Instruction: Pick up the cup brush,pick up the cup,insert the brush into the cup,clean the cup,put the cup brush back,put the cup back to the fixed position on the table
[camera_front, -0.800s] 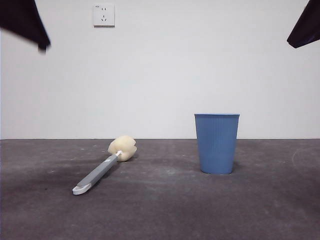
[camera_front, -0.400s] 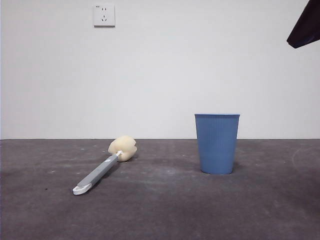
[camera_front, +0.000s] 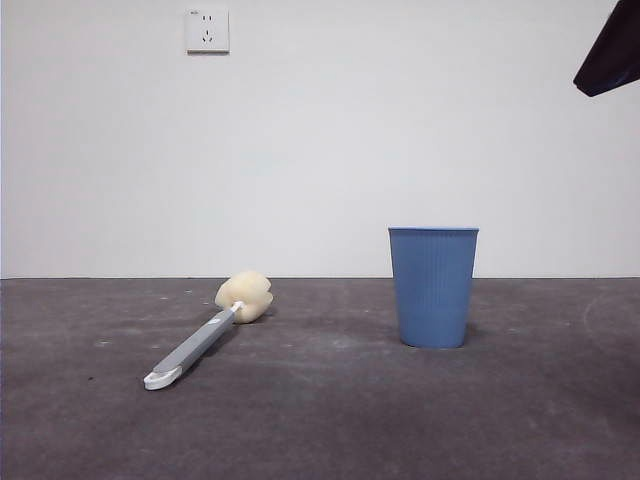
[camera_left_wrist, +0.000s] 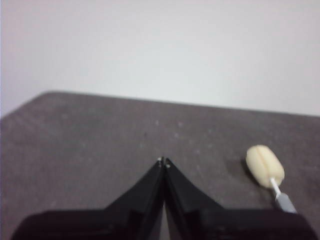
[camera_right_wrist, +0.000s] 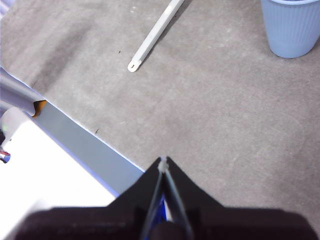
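On the bench: nothing is gripped yet; both task things rest free on the dark grey bench, so the first pickup is, by my judgement, not yet begun.

Cup brush: the cup brush lies flat at the left, sponge head toward the far side and white handle tip toward the near side. Lying at a slant like this, the grey handle is open along its whole length, which looks like the natural place to grip.

Cup: the cup stands upright at the right, mouth up, well apart from the brush. Upright and clear of neighbours, it leaves room for a hand to close round its ribbed wall and for the sponge to go in from above.

Left hand: the left hand hangs over bare bench with its jaws pressed together and nothing between them. Its camera shows the sponge head near but off to one side, so it seems placed for the brush, though the blur makes its height hard to judge.

Right hand: the right hand is closed and empty, above the near part of the bench, close to its edge, with brush handle and cup farther off. It is probably the dark tip at the top right corner of the front view, waiting on the cup's side.

Next need: whichever hand goes first must open before it comes down.
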